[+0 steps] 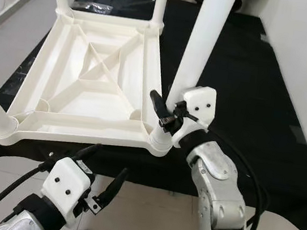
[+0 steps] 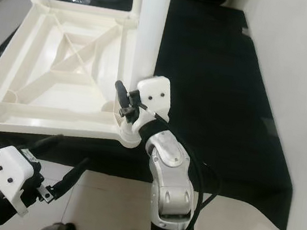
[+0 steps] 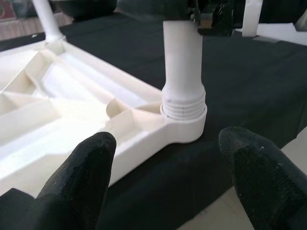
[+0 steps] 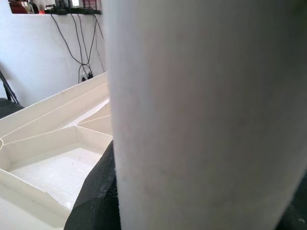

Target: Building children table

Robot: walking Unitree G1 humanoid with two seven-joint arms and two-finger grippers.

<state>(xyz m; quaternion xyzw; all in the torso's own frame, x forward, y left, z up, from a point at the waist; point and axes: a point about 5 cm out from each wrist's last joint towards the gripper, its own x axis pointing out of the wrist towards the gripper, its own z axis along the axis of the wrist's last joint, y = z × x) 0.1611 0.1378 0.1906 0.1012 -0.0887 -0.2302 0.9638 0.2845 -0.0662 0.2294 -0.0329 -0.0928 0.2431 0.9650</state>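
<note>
Table top (image 1: 99,76): laid upside down on the black cloth (image 1: 248,94), at its near edge.
Leg (image 1: 200,47): stood in the near right corner socket.
Right gripper (image 1: 168,112): clenched round the leg.
Left gripper (image 1: 99,173): held released, below the near edge.

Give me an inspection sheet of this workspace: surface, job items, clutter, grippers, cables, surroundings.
Surface: black cloth spread on a table above a pale tiled floor.
Job's things: white tabletop lying upside down on the cloth; four white legs stand up from its corners; near right leg sits in its corner socket, threads showing.
Clutter: clear plastic wrapper on the cloth beyond the tabletop.
Grippers: right gripper clamped on the near right leg low down; left gripper open, hovering off the cloth's near edge, holding nothing.
Cables: black cables along both arms; dark wires on the far wall.
Surroundings: white walls; shoe tips at the bottom edge.
</note>
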